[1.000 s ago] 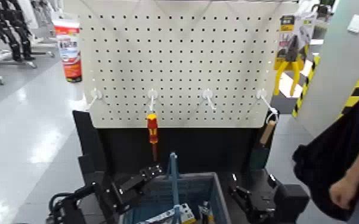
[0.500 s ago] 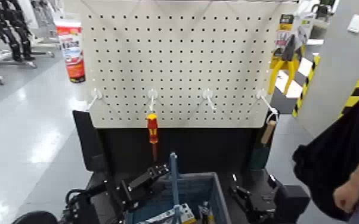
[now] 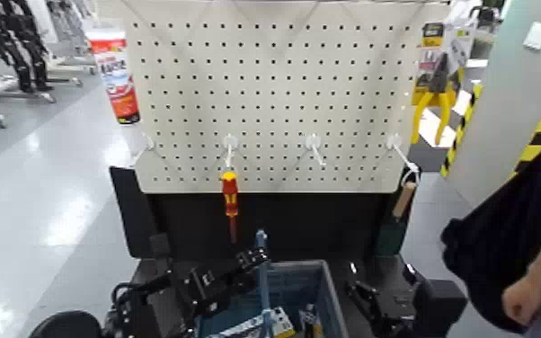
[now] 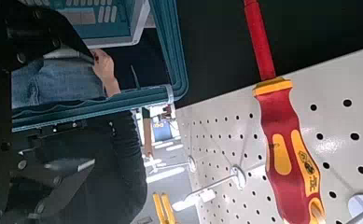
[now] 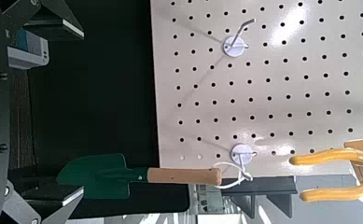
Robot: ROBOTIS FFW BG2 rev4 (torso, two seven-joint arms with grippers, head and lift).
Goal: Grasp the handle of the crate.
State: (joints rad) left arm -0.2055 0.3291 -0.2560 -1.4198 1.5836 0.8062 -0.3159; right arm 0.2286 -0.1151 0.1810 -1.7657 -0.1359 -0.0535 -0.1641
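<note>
Pegboard (image 3: 270,90) backs the crate (image 3: 314,288); grey floor (image 3: 31,198) left of it. Left gripper (image 3: 254,261) beside handle (image 3: 261,270), right gripper (image 3: 364,301) right; fingers' state unclear.

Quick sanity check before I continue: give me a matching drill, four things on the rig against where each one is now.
Things:
1. screwdriver
2. garden trowel
3. left tool
4. right tool

Places:
A. low beside the crate's right wall
B. hanging from the pegboard's far right hook
C. hanging from a pegboard hook, above the crate
D. right up against the upright handle

Pairs: 1-C, 2-B, 3-D, 4-A
</note>
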